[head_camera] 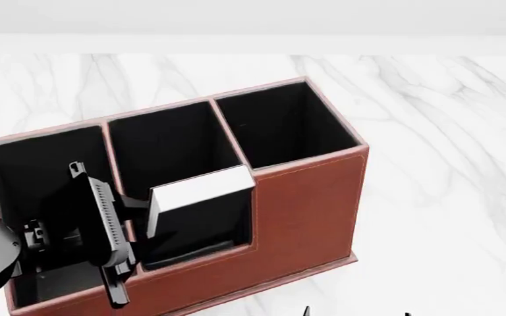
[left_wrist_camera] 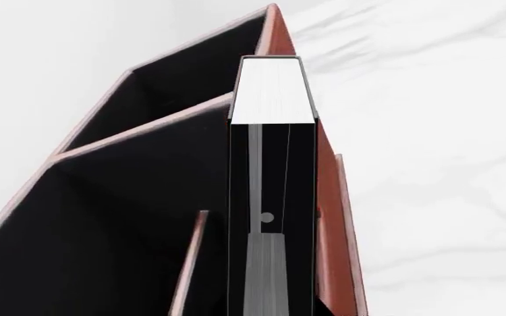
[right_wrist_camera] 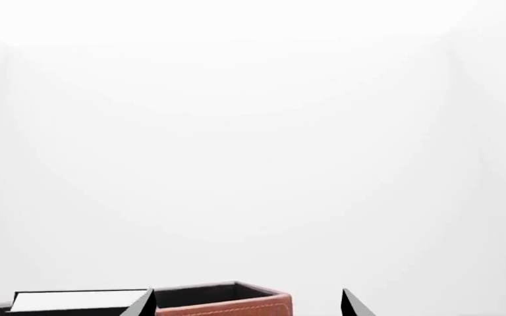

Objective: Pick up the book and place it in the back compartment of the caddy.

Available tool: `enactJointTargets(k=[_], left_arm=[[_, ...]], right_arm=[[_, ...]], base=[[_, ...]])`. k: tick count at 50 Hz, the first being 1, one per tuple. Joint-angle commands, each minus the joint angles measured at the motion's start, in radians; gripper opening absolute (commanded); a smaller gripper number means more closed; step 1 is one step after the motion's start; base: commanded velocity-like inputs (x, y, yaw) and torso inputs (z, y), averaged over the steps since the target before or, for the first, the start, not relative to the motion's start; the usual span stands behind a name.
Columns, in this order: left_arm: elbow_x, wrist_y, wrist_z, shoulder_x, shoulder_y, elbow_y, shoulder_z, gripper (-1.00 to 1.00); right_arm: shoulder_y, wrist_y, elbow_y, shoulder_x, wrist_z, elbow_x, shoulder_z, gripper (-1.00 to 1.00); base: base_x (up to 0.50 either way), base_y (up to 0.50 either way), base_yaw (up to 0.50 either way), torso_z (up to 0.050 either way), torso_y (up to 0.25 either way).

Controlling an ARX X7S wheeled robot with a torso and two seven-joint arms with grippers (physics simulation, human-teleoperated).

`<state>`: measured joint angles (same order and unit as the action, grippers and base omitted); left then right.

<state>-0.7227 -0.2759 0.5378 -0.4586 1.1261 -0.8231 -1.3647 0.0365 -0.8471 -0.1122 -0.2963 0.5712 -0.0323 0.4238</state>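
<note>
Book point(head_camera: 202, 189) gripped edgewise in my left claw point(head_camera: 134, 217) | over caddy point(head_camera: 306, 197) | I'd shift beyond the claw toward the back compartment, keeping it upright

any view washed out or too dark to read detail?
Right wrist view: nearly all blank white, only the caddy rim and book edge at the frame edge. Left wrist view: caddy lining is flat black, no detail; book pages bright, sharp. Head view: even light, soft shadows, left gripper legible.

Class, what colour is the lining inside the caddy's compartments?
Black, inside the reddish-brown caddy; clearest in the head view.
</note>
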Motion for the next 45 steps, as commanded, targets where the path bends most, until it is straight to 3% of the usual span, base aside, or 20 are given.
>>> enactJointTargets(k=[1,19,42,43,45], left_arm=[[-0.025,-0.046,0.048,0.074,0.010,-0.130,0.062,-1.00],[-0.030,-0.164,0.194,0.225,0.018,-0.478,0.107,-1.00],[0.086,-0.113,0.169,0.215,0.004,-0.484,0.241,-1.00],[0.097,-0.109,0.173,0.217,0.003,-0.484,0.251,1.00],[0.120,-0.095,0.170,0.221,0.000,-0.485,0.282,1.00]], right_arm=[[-0.004,0.000,-0.004,-0.002,0.003,0.003,0.003,1.00],[-0.012,0.000,-0.017,-0.001,0.007,0.003,0.009,1.00],[-0.021,-0.003,-0.034,-0.001,0.013,0.003,0.016,1.00],[-0.021,-0.003,-0.034,-0.001,0.014,0.002,0.016,1.00],[-0.021,0.000,-0.032,-0.001,0.014,0.003,0.016,1.00]], base=[[0.00,0.00,0.00,0.000,0.000],[0.00,0.00,0.00,0.000,0.001],[0.00,0.00,0.00,0.000,0.001],[0.00,0.00,0.00,0.000,0.010],[0.00,0.00,0.00,0.000,0.000]])
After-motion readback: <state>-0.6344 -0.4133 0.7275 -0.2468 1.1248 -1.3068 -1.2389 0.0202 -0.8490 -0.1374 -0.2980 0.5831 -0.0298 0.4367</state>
